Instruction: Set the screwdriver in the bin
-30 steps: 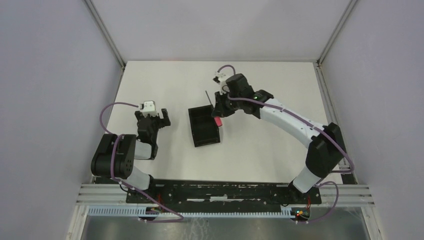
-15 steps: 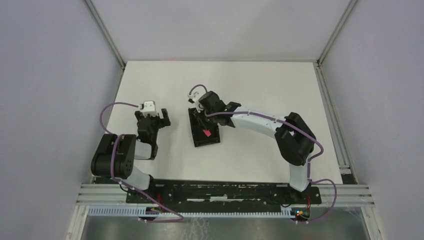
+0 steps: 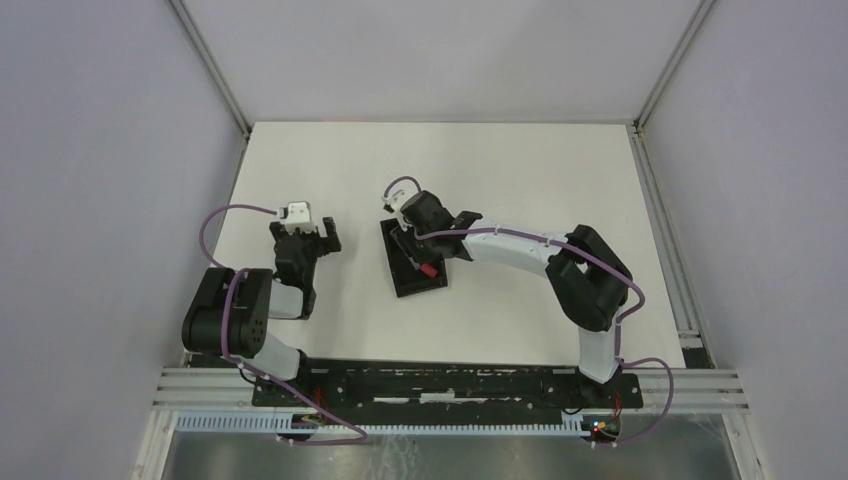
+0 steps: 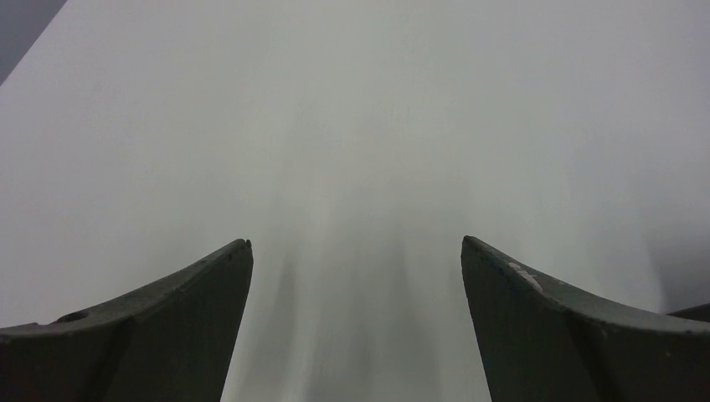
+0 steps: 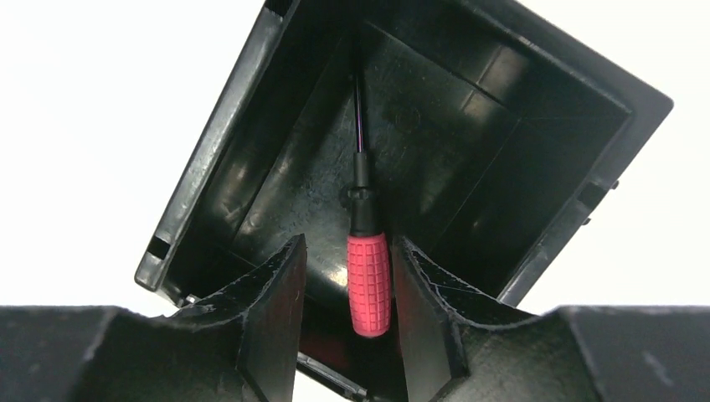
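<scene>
The screwdriver, with a red handle and a thin dark shaft, lies inside the black bin, shaft pointing to the far corner. My right gripper hangs over the bin's near end with its fingers either side of the handle. There is a gap on the left side, so the jaws stand open. In the top view the red handle shows in the bin under the right gripper. My left gripper rests open and empty left of the bin; it also shows in the left wrist view.
Bare white table surrounds the bin, with grey enclosure walls on three sides. The right arm arcs across the table to the right of the bin. The left wrist view shows only table surface.
My right gripper moved down over the bin, carrying the screwdriver. The screwdriver now lies in the bin with the jaws parted. The left arm has not moved.
</scene>
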Motion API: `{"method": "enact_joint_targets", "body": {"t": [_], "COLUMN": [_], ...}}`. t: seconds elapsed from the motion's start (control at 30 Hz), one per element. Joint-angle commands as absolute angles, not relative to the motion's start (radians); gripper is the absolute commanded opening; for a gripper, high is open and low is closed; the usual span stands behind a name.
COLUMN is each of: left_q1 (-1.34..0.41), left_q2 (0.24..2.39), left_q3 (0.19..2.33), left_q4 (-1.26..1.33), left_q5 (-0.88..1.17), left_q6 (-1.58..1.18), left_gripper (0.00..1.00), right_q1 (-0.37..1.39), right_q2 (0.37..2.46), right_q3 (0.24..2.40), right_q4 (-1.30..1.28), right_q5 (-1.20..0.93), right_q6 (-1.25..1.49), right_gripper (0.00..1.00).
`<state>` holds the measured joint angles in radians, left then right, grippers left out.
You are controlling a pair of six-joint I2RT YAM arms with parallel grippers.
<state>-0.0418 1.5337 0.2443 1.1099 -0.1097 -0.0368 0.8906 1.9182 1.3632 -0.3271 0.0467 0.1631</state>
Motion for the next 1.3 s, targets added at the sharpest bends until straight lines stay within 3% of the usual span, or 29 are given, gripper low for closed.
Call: {"method": "enact_joint_targets", "body": {"t": [0.0,0.27,0.33,0.37,0.6,0.97,1.27], "left_q1": [-0.045,-0.046,-0.045,-0.045,-0.044,-0.044,-0.044], "left_q2": [1.534,1.534,1.534,1.535,1.534,1.534,1.534], "left_q3": [0.250,0.250,0.250,0.250,0.250,0.250,0.250], "left_q4": [1.163,1.163,1.163,1.163,1.163,1.163,1.163], "left_q5": [-0.112,-0.112,-0.111,-0.112,-0.112,-0.112,-0.111], "left_q6": [-0.020,-0.020,-0.020,-0.020,-0.020,-0.020,-0.020], "left_gripper": [1.00,1.00,1.00,1.00,1.00,1.00,1.00], "right_q1": [0.900,0.900,0.899,0.899,0.855,0.561,0.475], "right_q2": [1.897,1.717,1.655,1.616,1.344,0.992,0.917], "right_q3": [1.428,1.418,1.392,1.375,1.120,0.655,0.389], "right_q4": [-0.284,-0.228,-0.207,-0.199,-0.110,-0.075,0.086], "right_q5": [0.088,0.106,0.110,0.119,0.371,0.537,0.589], "right_q6": [0.206,0.217,0.188,0.169,0.045,0.043,0.122], "right_gripper": [0.47,0.51,0.76,0.97,0.98,0.98,0.98]}}
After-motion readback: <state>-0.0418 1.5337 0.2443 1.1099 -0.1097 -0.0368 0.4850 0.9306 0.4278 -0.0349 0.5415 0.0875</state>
